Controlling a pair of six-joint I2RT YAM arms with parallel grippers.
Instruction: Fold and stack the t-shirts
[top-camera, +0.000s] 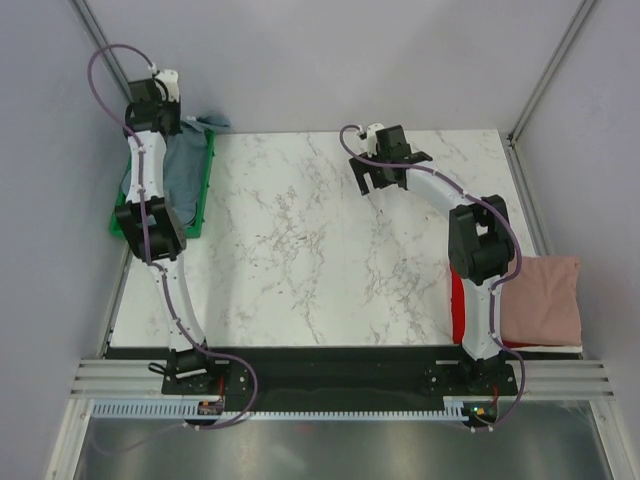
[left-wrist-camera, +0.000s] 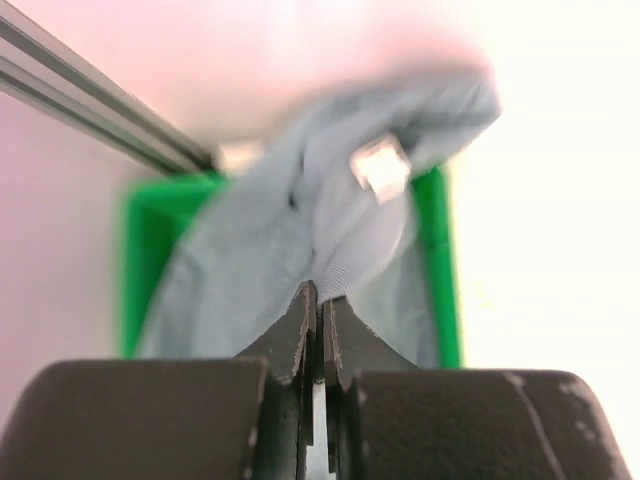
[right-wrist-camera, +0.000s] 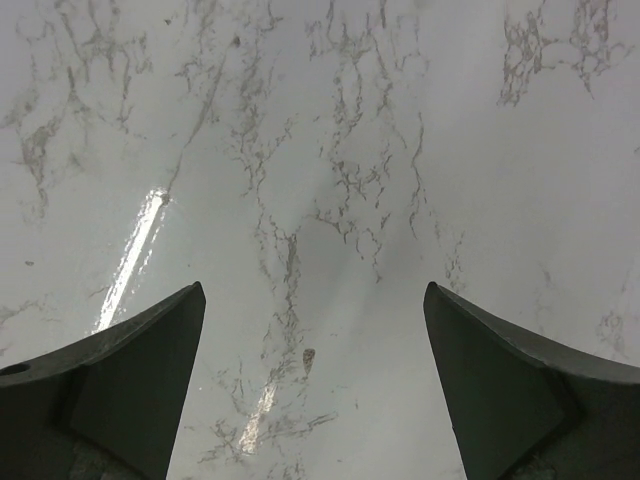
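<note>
Unit check:

L arm (top-camera: 140, 175) & R arm (top-camera: 435, 188) were a matching pair, w/ white link shells and black joint housings. Purple cables (top-camera: 91, 72) ran ext. along each arm, w/ slack loops at wrist & base. Bases (top-camera: 195, 368) were black. Wrist units were black w/ a white cap.

L gripper (left-wrist-camera: 320, 296): fingers dark grey, flat, tapering to thin tips, edges scuffed pale.

R gripper (right-wrist-camera: 314, 287): fingers matte black, wedge-shaped.

left gripper (left-wrist-camera: 320, 300) pinching blue-grey t-shirt (left-wrist-camera: 300, 240), cloth heaped in green tray (left-wrist-camera: 150, 230)
</note>
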